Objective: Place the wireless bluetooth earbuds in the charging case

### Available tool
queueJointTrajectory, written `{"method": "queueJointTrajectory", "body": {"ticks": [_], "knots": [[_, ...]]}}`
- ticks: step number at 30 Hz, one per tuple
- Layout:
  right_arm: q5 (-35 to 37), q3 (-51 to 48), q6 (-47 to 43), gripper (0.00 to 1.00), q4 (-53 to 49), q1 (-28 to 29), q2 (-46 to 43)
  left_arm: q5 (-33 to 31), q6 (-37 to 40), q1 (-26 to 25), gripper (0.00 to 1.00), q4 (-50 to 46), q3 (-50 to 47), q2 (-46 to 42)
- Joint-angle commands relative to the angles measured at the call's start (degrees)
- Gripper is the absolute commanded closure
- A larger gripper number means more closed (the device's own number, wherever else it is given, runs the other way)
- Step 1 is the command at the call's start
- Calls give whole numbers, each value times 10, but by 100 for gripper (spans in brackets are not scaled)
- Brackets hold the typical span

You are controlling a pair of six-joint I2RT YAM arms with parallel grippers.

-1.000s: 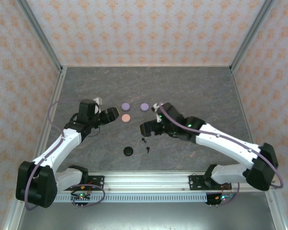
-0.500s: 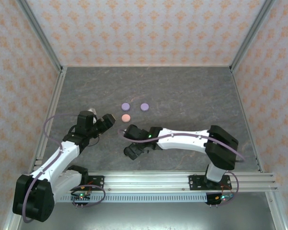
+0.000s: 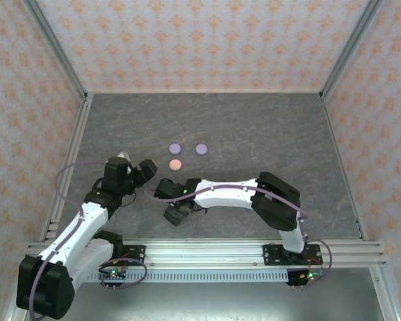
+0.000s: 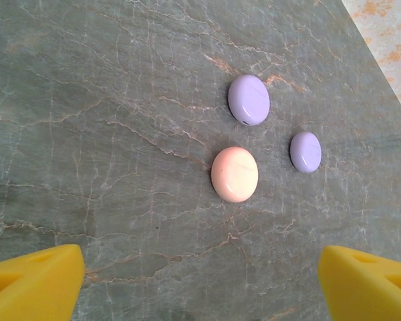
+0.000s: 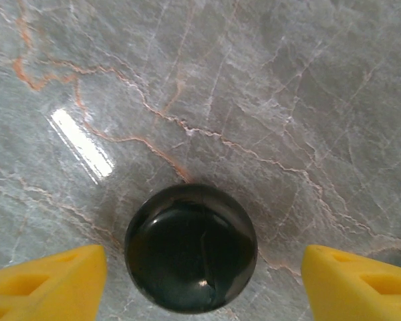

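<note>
The table is a dark grey slab veined like marble, with thin pale and rust-coloured lines running across it (a streak of lamp glare sits on it in the right wrist view). Toward its middle lie three closed round cases, near one another but not touching: a lilac case, a second lilac case level with it, and a pink case just on the near side of the first. A glossy black case, also round, lies flat on the bare stone.

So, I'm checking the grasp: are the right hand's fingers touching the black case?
No, the black case sits between the yellow fingers with bare table on both sides.
</note>
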Motion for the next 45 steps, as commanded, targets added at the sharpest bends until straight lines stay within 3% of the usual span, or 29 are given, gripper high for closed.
{"method": "queueJointTrajectory", "body": {"ticks": [1,11,22,26,38,45], "knots": [[9,24,-8,26,-42,2,18,-21,2,4,10,-22,-7,-17],[-9,26,3,42,-34,2,44,-28,5,5,10,-31,-13,-26],[2,15,5,43,-9,2,48,-28,3,4,10,-40,-14,-37],[8,4,8,49,8,2,39,-27,7,4,10,-46,-15,-43],[26,-85,-3,52,96,-22,-62,7,40,4,10,-60,-2,-57],[53,-197,-18,52,192,-50,-190,77,92,4,10,-62,30,-54]]}}
